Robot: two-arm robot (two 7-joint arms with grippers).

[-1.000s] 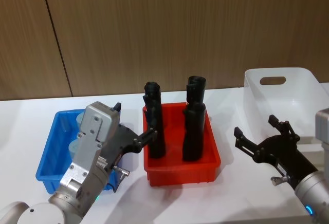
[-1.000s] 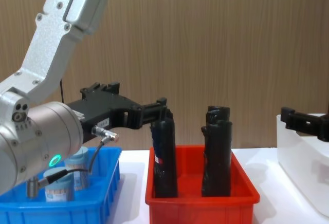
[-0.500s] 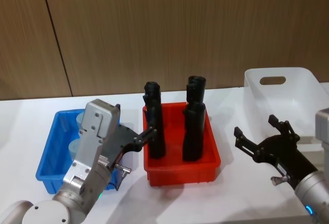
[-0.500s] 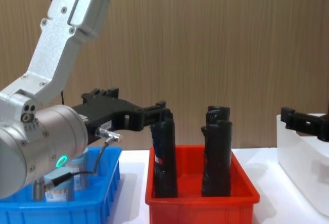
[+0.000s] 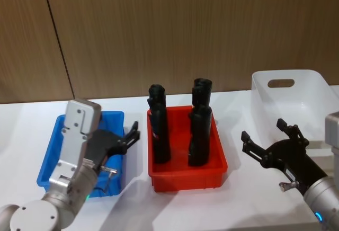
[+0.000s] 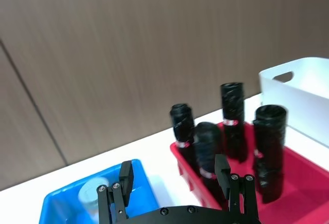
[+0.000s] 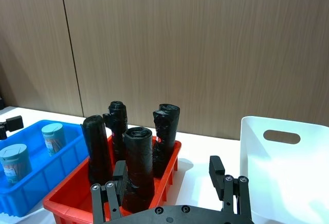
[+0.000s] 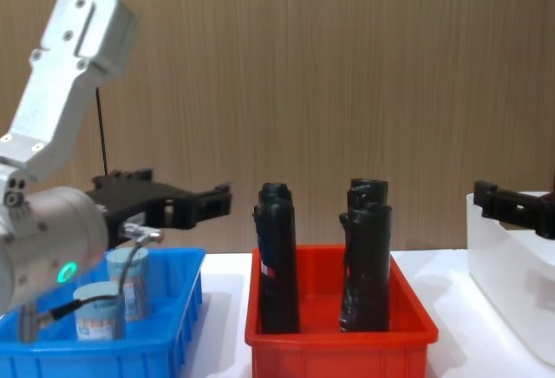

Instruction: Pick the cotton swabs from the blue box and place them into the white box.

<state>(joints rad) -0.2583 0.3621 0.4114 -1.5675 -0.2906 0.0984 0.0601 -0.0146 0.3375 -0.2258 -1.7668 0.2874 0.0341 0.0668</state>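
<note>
1. Well, the left gripper (image 6: pixel 174 167) hovers above the edge of the blue box (image 8: pixel 165 352) that faces the red bin (image 8: pixel 338 352), its fingers spread wide and holding nothing; the right gripper (image 5: pixel 262 130) waits, equally wide, before the white box (image 5: pixel 312 101)
2. Two jars of the cotton swabs (image 8: pixel 97 313) stand upright in the blue box
3. I judge them light and stiff, with smooth, somewhat slippery walls; grip one from the side, across the body under the lid, with mild pressure
4. The right wrist view gives both jars unhidden, while in the head view the left arm stands before them
</note>
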